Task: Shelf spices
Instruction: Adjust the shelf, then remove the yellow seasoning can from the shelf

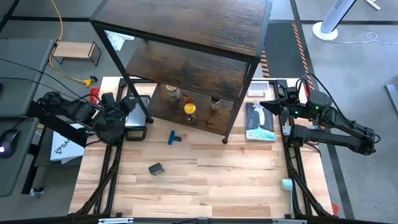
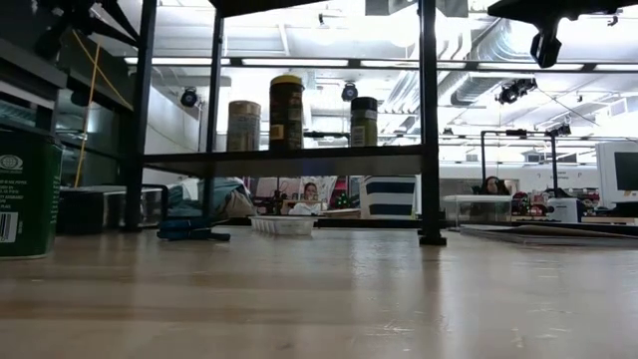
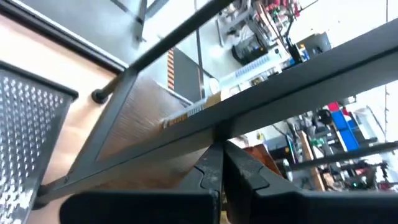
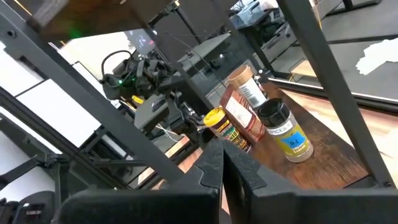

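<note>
The shelf (image 1: 186, 43), dark wood boards in a thin black frame, stands on the far half of the table on its black feet (image 1: 224, 141). On its lowest board stand three spice jars: yellow-lidded (image 1: 189, 111) (image 4: 214, 118), tan-lidded (image 1: 172, 93) (image 4: 239, 76) and black-lidded (image 1: 214, 102) (image 4: 273, 112). A small dark grey box (image 1: 155, 168) lies on the table nearer the front. My left gripper (image 1: 130, 104) (image 3: 221, 165) is shut and empty beside the shelf's left legs. My right gripper (image 1: 264, 104) (image 4: 222, 155) is shut and empty just right of the shelf, pointing at it.
A blue T-shaped piece (image 1: 174, 137) lies in front of the shelf. A perforated metal tray (image 1: 137, 118) sits by the left gripper, a book (image 1: 259, 121) by the right one. A white cup (image 1: 286, 184) stands at the right edge, a green can (image 2: 25, 189) near the low camera.
</note>
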{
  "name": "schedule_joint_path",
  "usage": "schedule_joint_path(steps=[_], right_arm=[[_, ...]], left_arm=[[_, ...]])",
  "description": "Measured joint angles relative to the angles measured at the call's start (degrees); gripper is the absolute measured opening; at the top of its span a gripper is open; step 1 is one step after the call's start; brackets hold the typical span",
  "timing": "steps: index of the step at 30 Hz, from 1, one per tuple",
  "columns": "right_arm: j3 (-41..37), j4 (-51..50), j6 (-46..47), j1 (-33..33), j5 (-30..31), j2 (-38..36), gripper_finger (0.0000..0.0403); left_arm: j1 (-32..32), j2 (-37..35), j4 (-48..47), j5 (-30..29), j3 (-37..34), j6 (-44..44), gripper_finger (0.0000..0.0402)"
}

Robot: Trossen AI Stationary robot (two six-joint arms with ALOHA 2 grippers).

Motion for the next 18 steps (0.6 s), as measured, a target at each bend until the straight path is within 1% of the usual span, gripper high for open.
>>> schedule_joint_path(steps=[2,7,10,12,15,16,18], right_arm=[[0.0,0.0,0.1,0.0,-0.5,0.0,0.0000],[0.0,0.0,0.3,0.0,-2.0,0.0,0.0000],[0.0,0.0,0.5,0.0,-2.0,0.0,0.0000],[0.0,0.0,0.6,0.0,-2.0,0.0,0.0000],[0.0,0.0,1.5,0.0,-1.9,0.0,0.0000],[0.0,0.0,2.0,0.0,-1.8,0.0,0.0000],[0.0,0.0,2.7,0.0,-1.8,0.0,0.0000]], left_arm=[[-0.3,-0.3,4.6,1.6,0.0,5.2,0.0000],[-3.7,1.1,20.5,16.4,0.0,32.4,0.0000],[-6.6,5.4,28.7,19.9,0.0,44.8,0.0000],[-7.9,10.7,31.3,21.6,0.1,49.1,0.0000],[-8.1,19.1,31.1,23.0,0.0,49.2,0.0000],[-7.9,20.9,30.7,21.5,0.3,48.5,0.0000],[-7.6,23.7,31.6,16.6,1.4,48.3,0.0000]])
